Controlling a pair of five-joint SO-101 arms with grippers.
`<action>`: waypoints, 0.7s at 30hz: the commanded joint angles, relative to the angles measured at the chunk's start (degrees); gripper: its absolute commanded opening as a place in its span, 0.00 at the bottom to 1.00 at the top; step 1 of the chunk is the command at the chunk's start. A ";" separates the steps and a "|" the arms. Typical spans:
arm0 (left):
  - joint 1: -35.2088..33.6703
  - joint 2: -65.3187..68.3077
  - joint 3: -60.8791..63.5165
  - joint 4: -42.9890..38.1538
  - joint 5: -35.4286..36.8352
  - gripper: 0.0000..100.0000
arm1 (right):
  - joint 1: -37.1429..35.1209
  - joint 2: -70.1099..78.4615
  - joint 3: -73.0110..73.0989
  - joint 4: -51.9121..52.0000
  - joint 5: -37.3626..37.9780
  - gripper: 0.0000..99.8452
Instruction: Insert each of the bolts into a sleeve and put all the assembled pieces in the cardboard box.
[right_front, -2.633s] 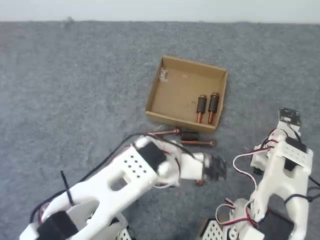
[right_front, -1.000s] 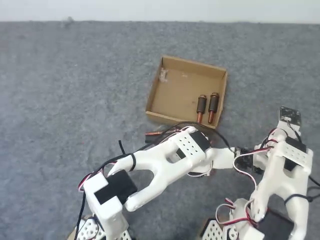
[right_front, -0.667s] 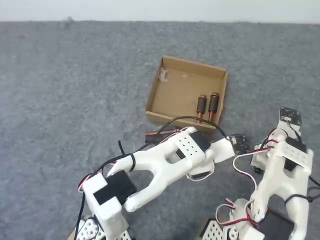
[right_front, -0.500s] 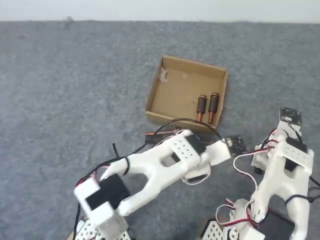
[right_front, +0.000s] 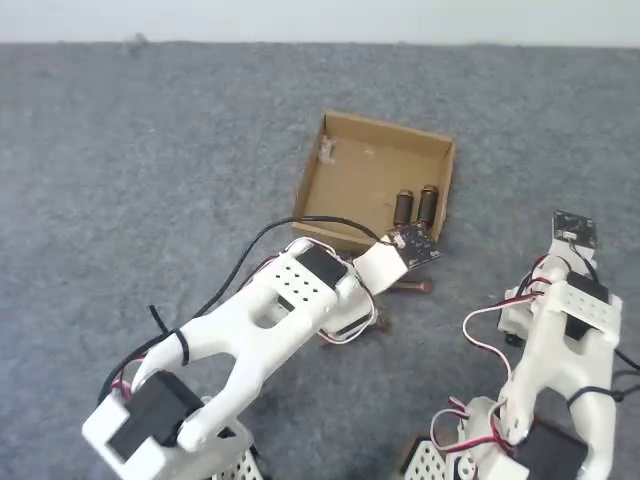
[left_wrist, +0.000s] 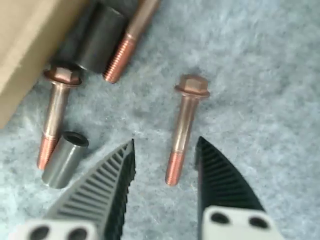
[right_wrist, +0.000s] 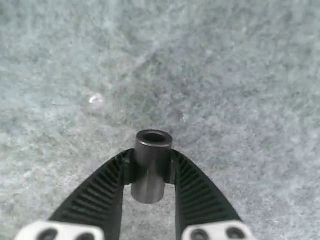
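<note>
Beside the near wall of the shallow brown cardboard box (right_front: 385, 126), the left tool (left_wrist: 165, 145) hangs with its ribbed black jaws apart. It sits over the threaded end of a loose copper-coloured hex-head bolt (left_wrist: 183, 125) lying flat on the grey felt-covered desk (right_front: 150, 160). To my eye the step in hand is picking up that bolt. It would go best if the tool came straight down and pinched the shank up toward the head, leaving the thread free to enter a sleeve. A second bolt (left_wrist: 54, 117) and a short grey metal sleeve (left_wrist: 64, 159) lie just beside it, so a wide sweep could knock them. The left arm (right_front: 270, 320) stretches from the near left across to the box, wrist tipped down. The right arm (right_front: 560, 330) stands folded at the near right. The right tool (right_wrist: 151, 156) is clamped on a dark cylindrical sleeve (right_wrist: 151, 170), its open end showing, over bare desk. Two assembled pieces (right_front: 415, 207) lie inside the box by its right wall.
</note>
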 joint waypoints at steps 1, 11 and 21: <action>0.09 -3.25 -0.13 -1.23 0.26 0.19 | -0.92 -1.80 -0.70 -0.92 -0.62 0.01; 3.08 -3.16 2.07 -8.88 -5.01 0.19 | -0.92 -1.80 -0.70 -0.92 -0.62 0.01; 3.08 5.71 -3.91 -9.32 -5.27 0.19 | -0.92 -1.80 -0.70 -0.92 -0.62 0.01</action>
